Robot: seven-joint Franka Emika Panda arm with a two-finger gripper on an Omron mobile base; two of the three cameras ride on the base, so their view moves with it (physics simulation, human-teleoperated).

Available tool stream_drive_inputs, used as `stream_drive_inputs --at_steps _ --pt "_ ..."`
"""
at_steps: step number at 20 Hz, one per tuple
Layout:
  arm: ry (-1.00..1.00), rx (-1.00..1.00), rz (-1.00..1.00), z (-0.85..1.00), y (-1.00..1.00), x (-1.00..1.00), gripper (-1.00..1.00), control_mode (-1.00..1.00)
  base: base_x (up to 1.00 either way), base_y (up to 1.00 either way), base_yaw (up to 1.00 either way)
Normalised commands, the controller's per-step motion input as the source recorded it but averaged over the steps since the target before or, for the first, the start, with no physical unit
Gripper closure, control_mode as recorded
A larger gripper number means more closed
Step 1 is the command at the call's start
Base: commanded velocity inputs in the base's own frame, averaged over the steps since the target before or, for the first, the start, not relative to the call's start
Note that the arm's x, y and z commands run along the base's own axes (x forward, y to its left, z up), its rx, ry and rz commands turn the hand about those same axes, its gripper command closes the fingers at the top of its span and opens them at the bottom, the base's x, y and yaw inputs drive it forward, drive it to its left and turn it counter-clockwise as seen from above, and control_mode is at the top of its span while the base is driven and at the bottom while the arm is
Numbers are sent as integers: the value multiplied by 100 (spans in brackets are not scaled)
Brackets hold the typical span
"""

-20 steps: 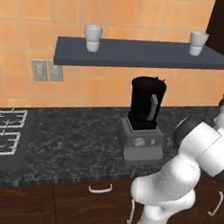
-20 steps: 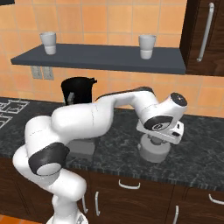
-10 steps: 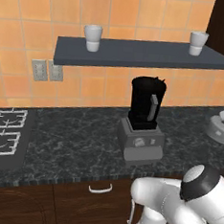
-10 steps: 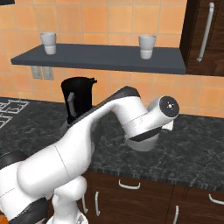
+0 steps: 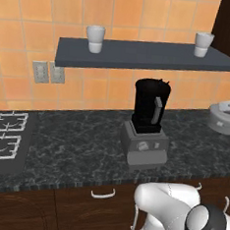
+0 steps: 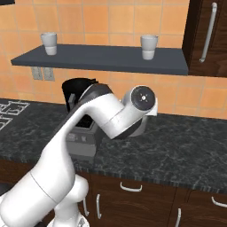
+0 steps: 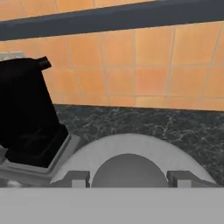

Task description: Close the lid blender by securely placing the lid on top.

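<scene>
The blender (image 5: 148, 107) is a dark jar with a grey handle on a boxy grey base with a dial, standing mid-counter with its top uncovered. It also stands at the left of the hand view as the blender (image 7: 27, 118). The lid (image 5: 224, 119), a round light-grey cap, is at the far right, well right of the jar. My gripper (image 7: 128, 177) is shut on the lid (image 7: 131, 153), one fingertip on each side of its central knob. In the right base view my wrist hides most of the lid (image 6: 141, 128) and my arm hides part of the blender (image 6: 74, 90).
A dark shelf (image 5: 142, 55) runs above the counter with two white cups (image 5: 95, 39) (image 5: 203, 44) on it. A stove (image 5: 1, 136) lies at the left and wall outlets (image 5: 47, 71) sit behind it. A dark cabinet (image 6: 208, 35) stands at the right.
My arm's elbow has swung down and forward, low in the left base view. The lid has shifted slightly up and towards the blender with the gripper on it.
</scene>
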Motion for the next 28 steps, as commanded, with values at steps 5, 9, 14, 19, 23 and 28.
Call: stream_drive_inputs --at_steps 5,9,14,19,23,28 --pt "0 0 0 98 26 0 100 -100 0 0 0" --pt "0 0 0 94 25 0 100 -100 0 0 0" --pt "0 0 0 67 22 0 100 -100 0 0 0" --pt "0 0 -2 63 33 0 100 -100 0 0 0" --pt "0 0 -6 49 42 1 100 -100 0 0 0" --pt "0 0 -9 23 45 16 100 -100 0 0 0"
